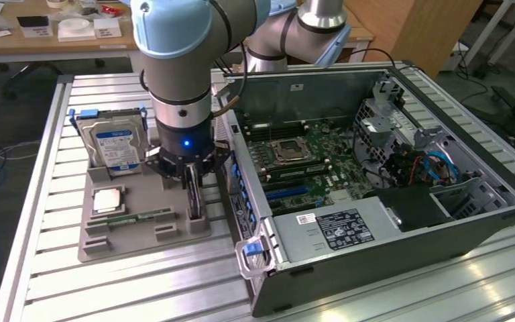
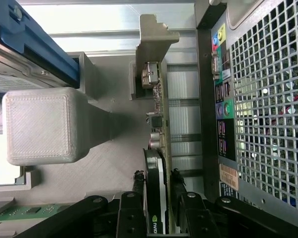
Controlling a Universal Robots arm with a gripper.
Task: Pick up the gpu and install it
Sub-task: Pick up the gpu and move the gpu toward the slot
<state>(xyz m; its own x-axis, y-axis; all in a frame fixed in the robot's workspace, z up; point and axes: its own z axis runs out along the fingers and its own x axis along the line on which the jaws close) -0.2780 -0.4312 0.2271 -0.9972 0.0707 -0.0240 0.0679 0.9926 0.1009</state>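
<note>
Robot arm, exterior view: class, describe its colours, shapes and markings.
The arm is built of thick grey metallic tubes with rounded pale blue joint caps. It carries a small glowing blue light. The claw is black, with angular linked fingers.

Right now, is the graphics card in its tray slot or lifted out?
In, upright on edge. The graphics card stands in the gray tray, reaching down to its base, with the gripper lowered over its top.
</note>
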